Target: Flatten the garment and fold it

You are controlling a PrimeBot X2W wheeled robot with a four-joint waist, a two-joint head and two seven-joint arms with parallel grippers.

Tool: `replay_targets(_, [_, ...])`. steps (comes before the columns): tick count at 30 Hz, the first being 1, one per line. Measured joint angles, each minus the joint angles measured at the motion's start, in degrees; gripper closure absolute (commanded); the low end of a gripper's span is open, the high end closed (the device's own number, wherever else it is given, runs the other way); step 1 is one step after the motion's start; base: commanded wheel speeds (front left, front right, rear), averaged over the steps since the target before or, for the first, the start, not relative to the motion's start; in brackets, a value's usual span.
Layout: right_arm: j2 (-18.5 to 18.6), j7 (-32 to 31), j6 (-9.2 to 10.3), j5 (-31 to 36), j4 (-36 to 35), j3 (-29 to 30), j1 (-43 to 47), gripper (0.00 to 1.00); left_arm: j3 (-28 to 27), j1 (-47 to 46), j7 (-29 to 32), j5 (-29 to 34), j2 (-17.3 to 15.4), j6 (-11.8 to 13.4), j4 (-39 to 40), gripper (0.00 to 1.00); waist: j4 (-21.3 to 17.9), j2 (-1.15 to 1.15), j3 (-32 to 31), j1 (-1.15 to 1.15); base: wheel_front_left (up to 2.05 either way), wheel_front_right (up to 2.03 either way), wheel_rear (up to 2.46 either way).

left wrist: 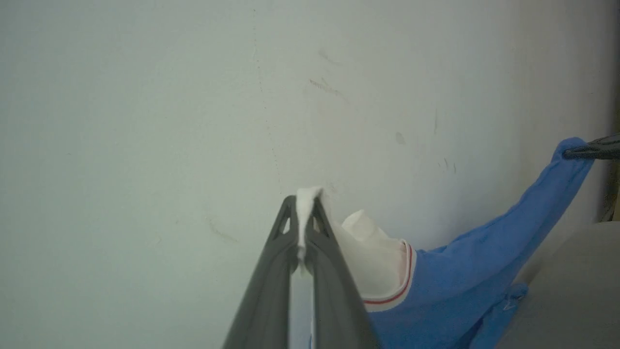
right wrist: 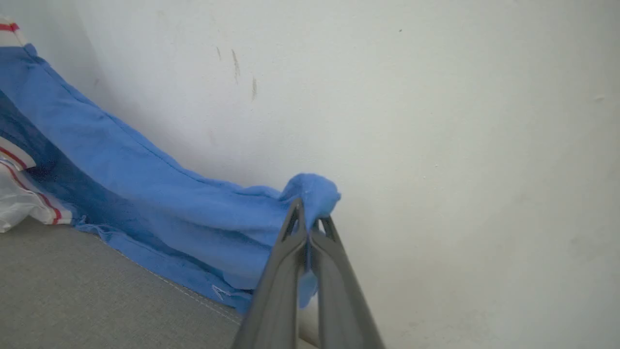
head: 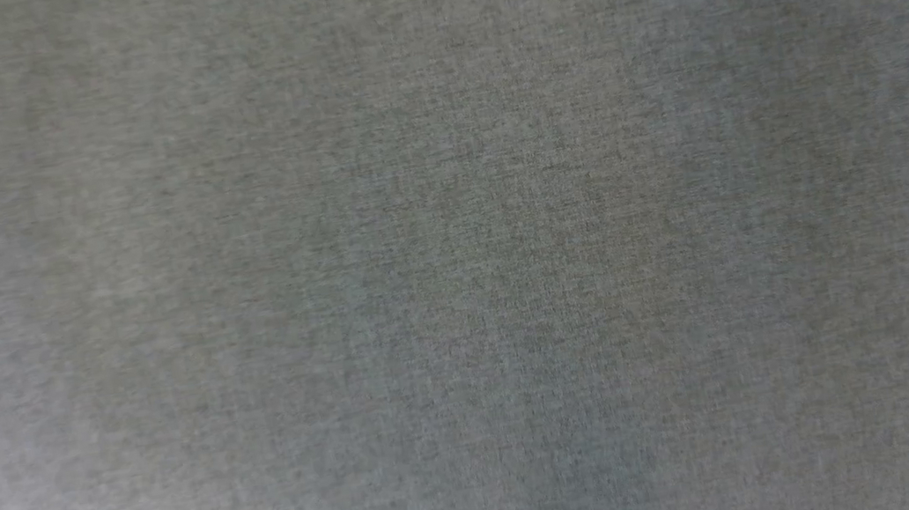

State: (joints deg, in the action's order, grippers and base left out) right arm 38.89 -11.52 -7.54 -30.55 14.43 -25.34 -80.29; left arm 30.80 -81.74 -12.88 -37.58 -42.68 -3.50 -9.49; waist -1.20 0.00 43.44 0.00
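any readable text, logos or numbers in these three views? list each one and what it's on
None can be read.
The shirt: the parts in view are plain blue cloth, a white sleeve and red-and-white trim; no lettering or number faces the cameras.
The wall: its marks are scuffs, not writing.
The grey cloth in the head view: no print or label.

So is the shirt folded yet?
Not folded. The shirt hangs stretched between the left hand, pinching white cloth, and the right hand, pinching blue cloth.
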Motion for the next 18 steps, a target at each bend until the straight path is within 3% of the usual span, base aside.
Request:
replay_targets(3, [2.64, -0.07, 0.0, -2.65, -6.25, 1.71, 7.75, 1.0, -0.11, 9.04, 0.42, -3.05, -3.6, 0.09, 6.8, 1.0, 0.39, 0.0, -2.22, -0.01, 0.0, 0.0, 0.0])
replay_targets(10, [4.66, -1.94, 0.0, -6.0, -18.2, 11.35, 33.44, 1.0, 0.88, 34.23, 1.03, -9.6, -10.95, 6.32, 23.4, 1.0, 1.04, 0.0, -8.29, -0.02, 0.0, 0.0, 0.0])
replay_targets(14, [2.76, -3.58, 0.0, -5.73, -23.28, 18.98, 49.0, 1.0, 3.49, 46.19, 0.93, -11.46, -13.66, 9.88, 30.62, 1.0, 1.38, 0.0, -12.08, -0.02, 0.0, 0.0, 0.0])
replay_targets(18, [-1.56, -5.35, 0.01, -5.14, -28.15, 25.02, 63.67, 1.0, 7.94, 56.77, 2.38, -13.45, -15.1, 13.24, 35.18, 1.0, 1.63, 0.0, -16.04, -0.03, 0.0, 0.0, 0.0])
